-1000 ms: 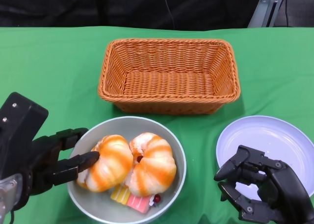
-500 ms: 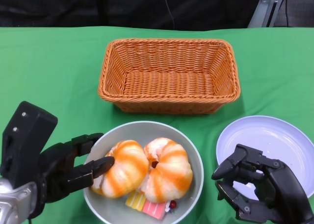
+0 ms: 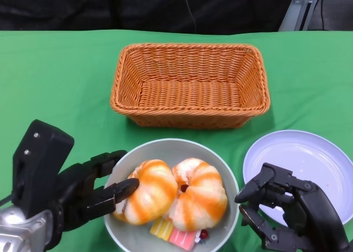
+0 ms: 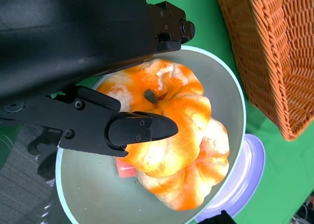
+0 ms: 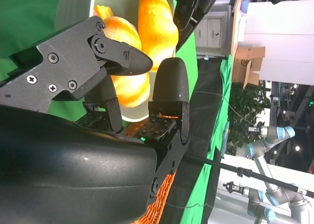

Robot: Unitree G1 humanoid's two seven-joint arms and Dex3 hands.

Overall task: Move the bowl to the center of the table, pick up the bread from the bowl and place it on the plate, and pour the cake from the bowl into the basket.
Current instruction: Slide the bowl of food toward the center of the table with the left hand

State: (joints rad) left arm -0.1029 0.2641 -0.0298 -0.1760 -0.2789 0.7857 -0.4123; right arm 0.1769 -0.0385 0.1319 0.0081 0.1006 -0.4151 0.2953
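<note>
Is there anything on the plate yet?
No. In the head view the plate is bare, and both breads sit in the bowl.

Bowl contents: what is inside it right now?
The bowl holds two orange-striped breads and a cake slice partly hidden under them.

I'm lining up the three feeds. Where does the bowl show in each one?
Head view: the bowl sits bottom centre, between the left hand and the right hand, in front of the basket.
Left wrist view: the bowl fills the middle, behind the black fingers.
Right wrist view: only part of the bowl shows past the hand.
Shared landmark: the orange bread shows in all three.
</note>
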